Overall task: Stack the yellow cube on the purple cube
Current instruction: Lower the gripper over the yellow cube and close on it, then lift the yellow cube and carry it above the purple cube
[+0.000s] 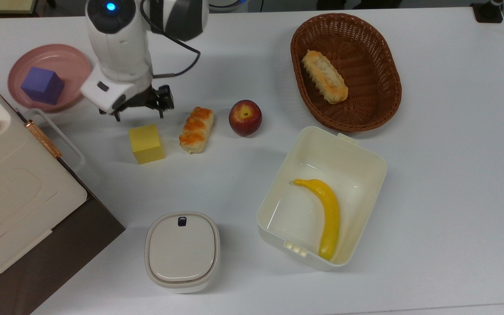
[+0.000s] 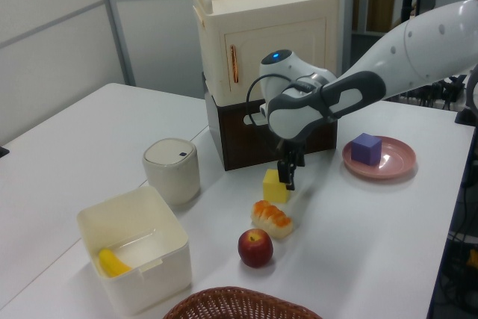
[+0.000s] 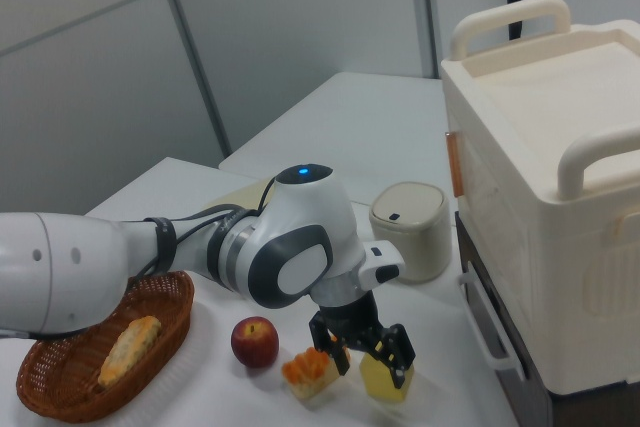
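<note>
Claw (image 1: 139, 115) open, seemingly above yellow cube (image 1: 146, 143); white table (image 1: 444, 183).

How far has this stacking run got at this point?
Done: nothing stacked; the purple cube sits alone on the pink plate. In hand: the open gripper hangs just above the yellow cube, which rests on the table beside the pastry. Left: grasp, lift, carry, place.

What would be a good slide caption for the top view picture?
Robot gripper hovering open beside a yellow cube, with the purple cube waiting on a pink plate.
</note>
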{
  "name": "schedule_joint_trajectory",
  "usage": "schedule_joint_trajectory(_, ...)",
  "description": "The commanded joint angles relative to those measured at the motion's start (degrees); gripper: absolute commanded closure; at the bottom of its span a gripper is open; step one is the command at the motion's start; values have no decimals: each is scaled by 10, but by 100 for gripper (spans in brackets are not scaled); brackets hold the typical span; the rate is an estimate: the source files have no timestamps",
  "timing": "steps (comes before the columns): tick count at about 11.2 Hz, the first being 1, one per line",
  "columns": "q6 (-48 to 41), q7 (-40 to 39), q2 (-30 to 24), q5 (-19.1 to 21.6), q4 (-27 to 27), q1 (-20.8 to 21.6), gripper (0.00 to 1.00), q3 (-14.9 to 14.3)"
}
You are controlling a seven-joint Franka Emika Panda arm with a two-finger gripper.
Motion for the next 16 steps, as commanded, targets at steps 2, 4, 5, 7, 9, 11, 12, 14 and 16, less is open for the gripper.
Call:
schedule_joint_trajectory(2,87,-4,30,3,13,-7,0,11)
schedule_joint_trajectory(4,103,24,39,1,13,-6,0,14)
schedule_joint_trajectory(5,103,46,39,-5,13,-4,11,14)
schedule_joint_trajectory(7,101,49,39,-6,12,-3,43,15)
schedule_joint_trajectory(9,93,47,12,-7,7,-10,48,16)
schedule_joint_trajectory(11,67,41,-33,-6,-9,-29,48,16)
schedule_joint_trajectory(12,38,29,-53,-6,-10,-39,48,16)
schedule_joint_trajectory(14,-14,-3,-81,-6,-12,-59,48,16)
schedule_joint_trajectory(16,-43,-65,-97,-6,-12,-90,48,15)
